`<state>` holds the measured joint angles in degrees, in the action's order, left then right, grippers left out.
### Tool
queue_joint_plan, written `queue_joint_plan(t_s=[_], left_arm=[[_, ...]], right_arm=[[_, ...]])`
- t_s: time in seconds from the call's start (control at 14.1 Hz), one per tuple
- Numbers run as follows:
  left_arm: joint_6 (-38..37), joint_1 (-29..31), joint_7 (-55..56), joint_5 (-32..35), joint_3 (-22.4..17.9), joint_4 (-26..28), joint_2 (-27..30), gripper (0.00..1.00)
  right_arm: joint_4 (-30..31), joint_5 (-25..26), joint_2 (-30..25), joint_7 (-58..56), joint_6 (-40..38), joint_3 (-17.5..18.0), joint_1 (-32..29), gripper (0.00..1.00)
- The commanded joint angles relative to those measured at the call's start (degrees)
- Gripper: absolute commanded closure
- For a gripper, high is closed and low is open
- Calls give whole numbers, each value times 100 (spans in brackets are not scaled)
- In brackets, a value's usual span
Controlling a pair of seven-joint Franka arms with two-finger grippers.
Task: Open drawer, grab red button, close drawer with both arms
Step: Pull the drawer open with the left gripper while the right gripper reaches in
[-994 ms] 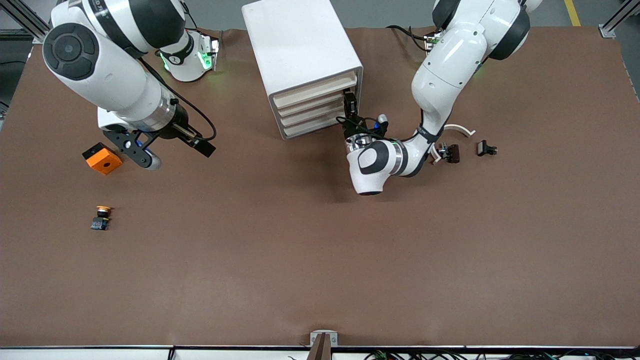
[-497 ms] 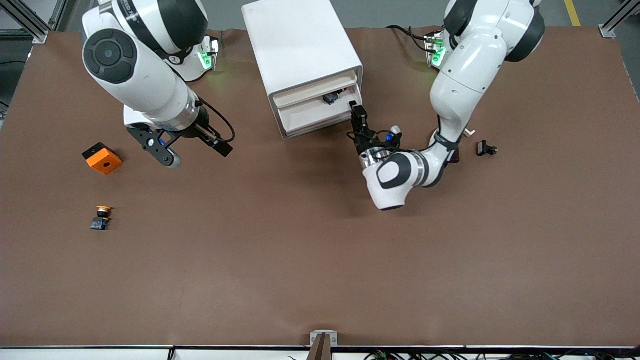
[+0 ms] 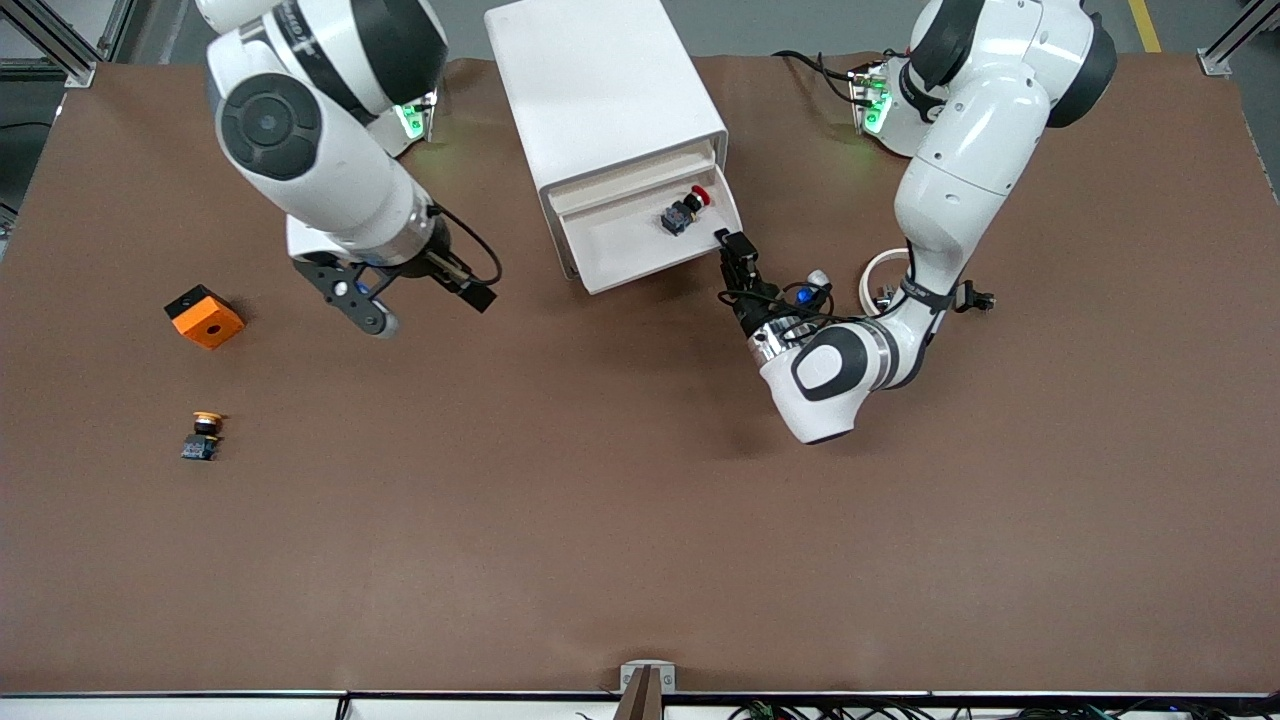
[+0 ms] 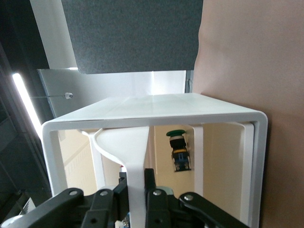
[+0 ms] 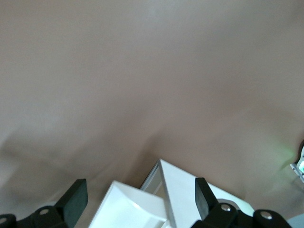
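The white cabinet (image 3: 600,90) stands near the arms' bases, and its top drawer (image 3: 625,245) is pulled out toward the front camera. The button (image 3: 685,212), red-capped with a black body, lies inside the drawer and also shows in the left wrist view (image 4: 178,151). My left gripper (image 3: 730,245) is shut on the drawer's white handle (image 4: 137,156), its fingers (image 4: 150,183) pinching it from both sides. My right gripper (image 3: 420,303) hangs open and holds nothing, over the table beside the cabinet toward the right arm's end. Between its fingers (image 5: 204,194) the right wrist view shows the drawer (image 5: 128,209) below.
An orange cube (image 3: 204,316) and an orange-capped button (image 3: 204,432) lie toward the right arm's end of the table. A white ring (image 3: 880,270) and a small black part (image 3: 975,297) sit by the left arm's elbow.
The left gripper has drawn the drawer out toward the front camera, uncovering the button. The right arm has swung closer to the cabinet, its gripper still open.
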<state>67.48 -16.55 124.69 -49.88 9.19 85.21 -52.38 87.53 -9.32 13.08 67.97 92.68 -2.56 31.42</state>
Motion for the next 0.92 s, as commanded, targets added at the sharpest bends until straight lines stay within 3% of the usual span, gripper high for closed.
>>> queue_joint_plan(t_s=[0.0, 0.35, 0.43, 0.5, 0.57, 0.64, 0.71, 0.78, 0.85], left_arm=[[-156, 257, -14, -347, 22, -101, 167, 93], [-139, 398, -58, -347, 22, -110, 167, 90], [-139, 398, -58, -338, 13, -101, 167, 85], [-139, 398, -58, -338, 13, -101, 158, 75], [-130, 389, -67, -321, 13, -101, 158, 58], [-87, 372, -67, -303, 4, -101, 149, 38], [-60, 371, -67, -277, 4, -101, 149, 7], [-42, 363, -67, -242, -4, -101, 149, 0], [-25, 363, -67, -224, -13, -101, 158, 0]], right_arm=[[-254, -193, 195, 128, -57, -51, 372, 0], [-1008, -167, 932, 1033, 75, -51, 1118, 0], [-1071, -149, 985, 1173, 110, -60, 1251, 0], [-1080, -175, 1012, 1270, 249, -51, 1322, 0], [-1080, -176, 1038, 1288, 338, -51, 1427, 0], [-1080, -141, 1082, 1297, 365, -60, 1602, 0], [-1080, -123, 1109, 1376, 408, -69, 1673, 0], [-1071, -36, 1161, 1516, 539, -69, 1831, 0], [-1071, 87, 1179, 1648, 610, -60, 1963, 0]])
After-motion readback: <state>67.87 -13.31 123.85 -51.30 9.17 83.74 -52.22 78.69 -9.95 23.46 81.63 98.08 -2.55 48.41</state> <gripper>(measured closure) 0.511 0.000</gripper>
